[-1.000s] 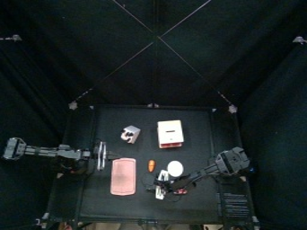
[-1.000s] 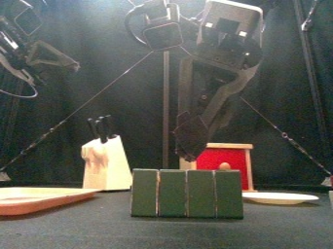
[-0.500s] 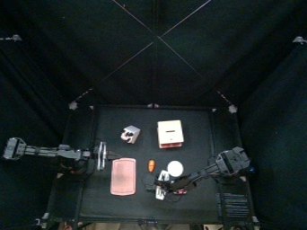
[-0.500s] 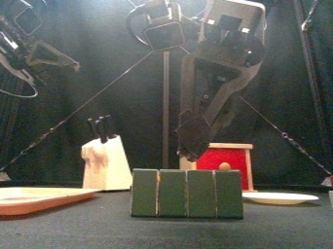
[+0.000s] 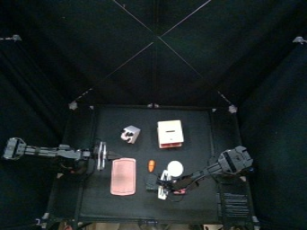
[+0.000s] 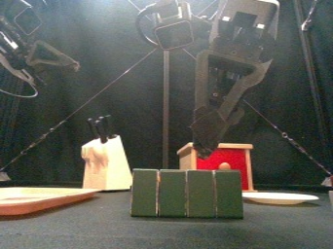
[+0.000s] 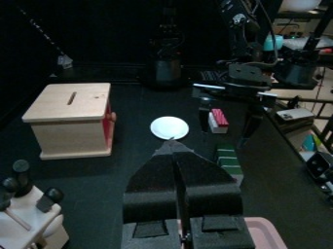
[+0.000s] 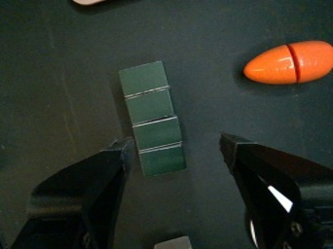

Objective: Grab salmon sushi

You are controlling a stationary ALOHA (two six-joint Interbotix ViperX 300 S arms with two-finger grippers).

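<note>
The salmon sushi (image 5: 149, 166) is a small red-and-white block on the table beside the white disc (image 5: 175, 168). In the right wrist view only the sushi's end shows, at the bottom edge between the fingers of my right gripper (image 8: 182, 180). That gripper is open and empty, and hovers over a green segmented block (image 8: 150, 119). From above, the right gripper (image 5: 166, 186) is just left of the sushi. My left gripper (image 7: 178, 156) is shut and empty, held above the table's left edge (image 5: 86, 163). The sushi is hidden in the front view.
A wooden box with a red side (image 5: 171, 133) and a knife block (image 5: 129, 134) stand at the back. In the front view the green block (image 6: 188, 193) is nearest. The pink slab (image 6: 39, 199) is at the left and the white disc (image 6: 279, 197) at the right.
My right arm has shifted a little to the right in the front view, staying above the green block. The left arm has not moved.
</note>
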